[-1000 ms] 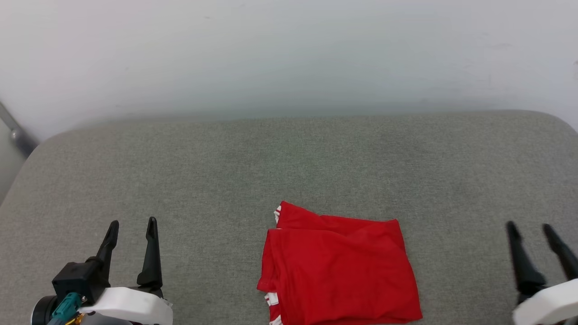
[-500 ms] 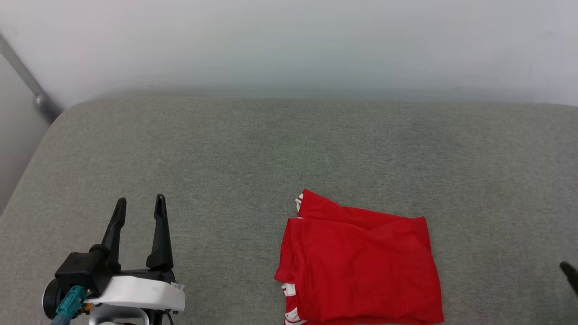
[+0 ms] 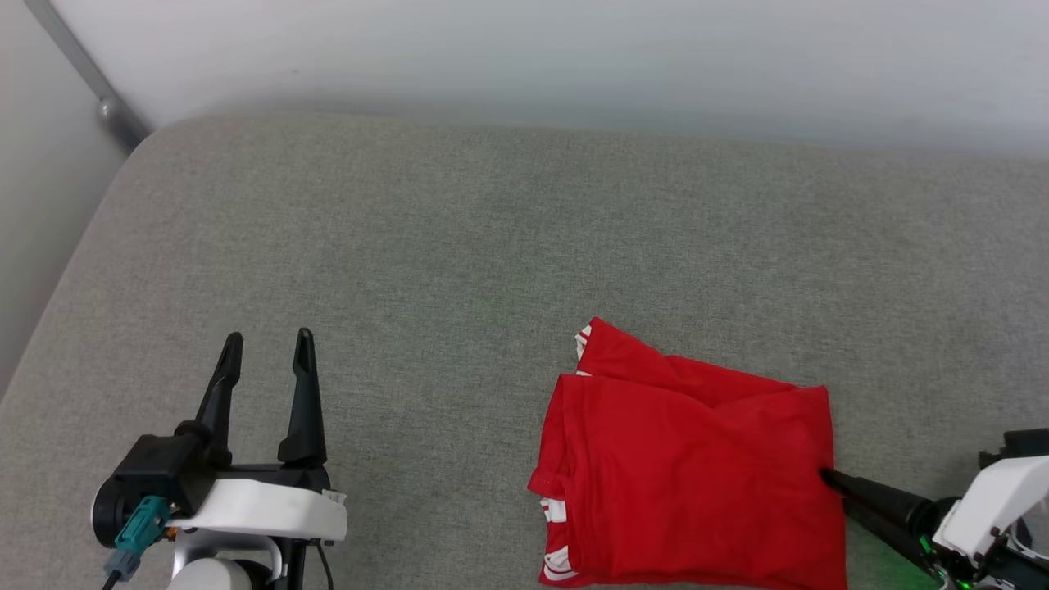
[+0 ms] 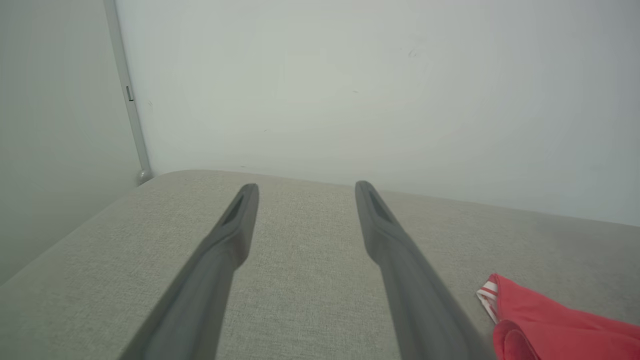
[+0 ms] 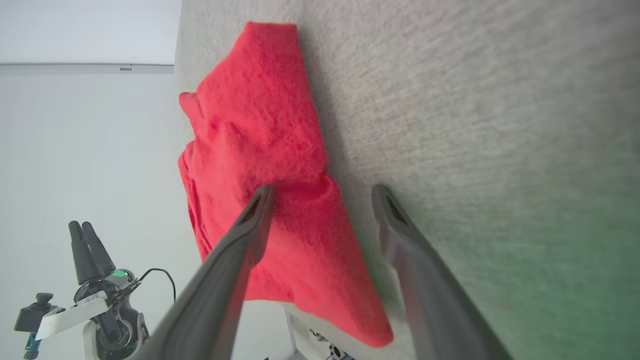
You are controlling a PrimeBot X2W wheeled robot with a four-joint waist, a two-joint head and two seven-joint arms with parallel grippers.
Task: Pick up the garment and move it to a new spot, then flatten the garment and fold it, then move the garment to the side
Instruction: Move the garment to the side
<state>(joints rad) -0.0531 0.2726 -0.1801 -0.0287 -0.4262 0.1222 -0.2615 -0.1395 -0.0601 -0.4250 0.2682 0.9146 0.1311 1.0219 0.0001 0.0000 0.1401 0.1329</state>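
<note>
At the lower left of the head view, the robot's left gripper [image 3: 269, 334], two long dark fingers on a white wrist, hovers over bare cushion. Its jaws are spread wide with nothing between them.

Well to its right lies the garment [image 3: 697, 475], a red jersey-knit shirt folded into a rough rectangle. It rests flat on the near part of the cushion, with red-and-white striped trim peeping out along its left side.

At the garment's right edge is the right gripper [image 5: 323, 188], coming in low from the side. Its jaws are also wide apart and hold nothing. In the right wrist view one finger lies over the red cloth and the other sits low by the grey surface, so the edge of the fold is between them.

The shirt looks already folded, so this is probably the reach to carry it aside. To do it well, the lower finger should slip beneath every layer before the jaws close. The bite should be deep enough that the stack travels as one, since a shallow pinch on the top layer would likely peel the fold open.

The surface is a broad cushion [image 3: 459, 246] of grey woven fabric with rounded corners. At far left a slanting grey metal bar [image 3: 82, 65] runs down behind it, and a plain pale wall [image 3: 574, 57] spans the back.
</note>
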